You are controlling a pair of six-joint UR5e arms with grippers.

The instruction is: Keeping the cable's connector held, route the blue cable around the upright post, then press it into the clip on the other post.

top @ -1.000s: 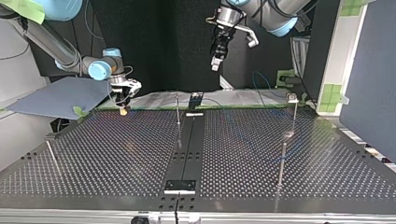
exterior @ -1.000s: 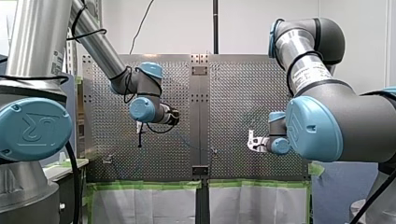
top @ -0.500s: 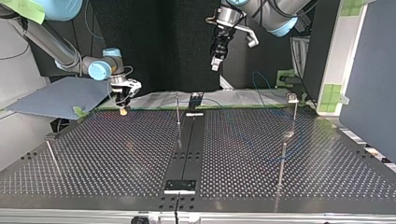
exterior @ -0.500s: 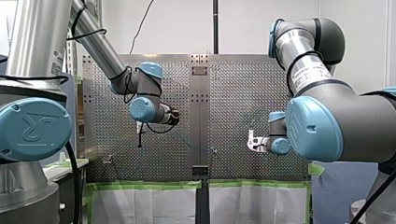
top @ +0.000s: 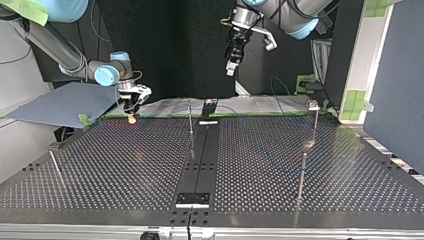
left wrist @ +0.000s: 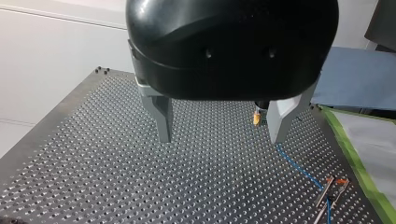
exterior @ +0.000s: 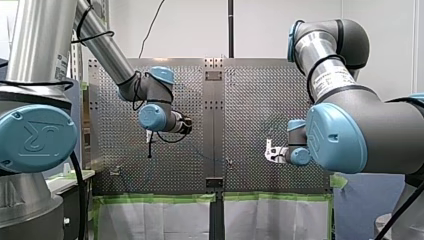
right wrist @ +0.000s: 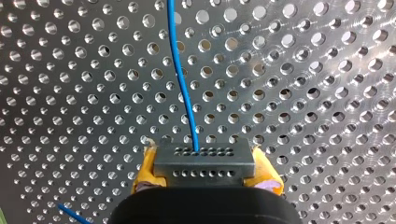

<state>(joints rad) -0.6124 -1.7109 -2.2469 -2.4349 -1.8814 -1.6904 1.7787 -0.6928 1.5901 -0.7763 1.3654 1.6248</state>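
Perforated table (right wrist: 303,93) filled the right wrist view, where my right gripper (right wrist: 203,169) pinched the grey connector (right wrist: 203,161) between yellow pads (right wrist: 144,172); the blue cable (right wrist: 183,88) ran ahead from it across the holes. My left gripper (left wrist: 219,137) hung high, fingers (left wrist: 161,116) spread and empty, apparently clear of the cable.

The table (right wrist: 308,70) is brushed shiny metal, the blue cable (right wrist: 180,79) smooth, the connector (right wrist: 204,164) matt grey metal.

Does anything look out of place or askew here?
Nothing stands out. My right gripper is shut on the grey perforated connector, the thin blue cable runs from it unkinked, and my left gripper hangs open and empty over the perforated metal table.
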